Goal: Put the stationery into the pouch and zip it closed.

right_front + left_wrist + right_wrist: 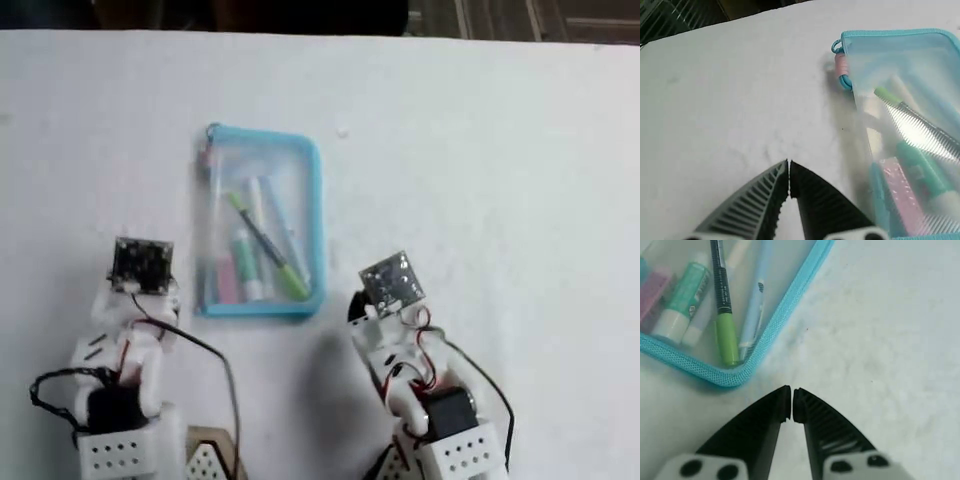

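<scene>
A clear pouch [262, 225] with a turquoise zip border lies flat on the white table, holding several pens and markers, among them a green-tipped pen [270, 250] and a pink one. Its zip pull with a pink tag [841, 66] sits at the far left corner, and the zip looks closed along the edges I can see. My left gripper [789, 167] is shut and empty, low over the table just left of the pouch's near end. On the other side my right gripper [791, 396] is shut and empty too, close to the pouch's near right corner [732, 377].
White tablecloth [480, 150] spreads wide to the right and beyond the pouch. The table's far edge [320, 33] meets a dark room behind. Both arm bases [120, 440] stand at the near edge.
</scene>
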Motion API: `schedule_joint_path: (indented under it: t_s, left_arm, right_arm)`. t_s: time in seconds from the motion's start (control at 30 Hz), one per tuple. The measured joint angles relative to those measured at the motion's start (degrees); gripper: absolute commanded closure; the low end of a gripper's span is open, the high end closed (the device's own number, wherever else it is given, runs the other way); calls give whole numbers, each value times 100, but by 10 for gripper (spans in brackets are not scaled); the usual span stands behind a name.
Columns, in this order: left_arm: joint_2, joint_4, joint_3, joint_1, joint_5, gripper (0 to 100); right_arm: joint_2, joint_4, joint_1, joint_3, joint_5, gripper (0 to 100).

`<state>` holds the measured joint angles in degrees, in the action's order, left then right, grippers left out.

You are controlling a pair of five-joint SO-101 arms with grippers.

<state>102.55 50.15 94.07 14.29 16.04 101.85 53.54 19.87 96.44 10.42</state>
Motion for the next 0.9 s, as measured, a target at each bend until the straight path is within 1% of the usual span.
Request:
schedule_joint_path:
  t_s: [0.1,0.2,0.27,0.4,0.63,0.7,0.83,0.9]
  left_arm:
    - [53,-18,281,9,9,876]
    - [53,158,316,-44,9,795]
    - [53,387,316,-44,9,778]
    - [53,1002,316,-44,26,778]
    - [53,1521,316,-44,26,779]
    - [53,1574,316,-44,26,814]
    - [53,1591,316,-44,26,989]
    - [53,1591,316,-44,26,939]
  right_arm:
    - [0,448,0,0,0,981]
    - [0,1240,0,0,0,980]
    - [18,1688,0,0,0,980]
    - [70,1890,0,0,0,980]
    - [70,1916,0,0,0,980]
    - [70,1916,0,0,0,980]
    - [70,1916,0,0,0,980]
    - [70,1916,0,0,0,980]
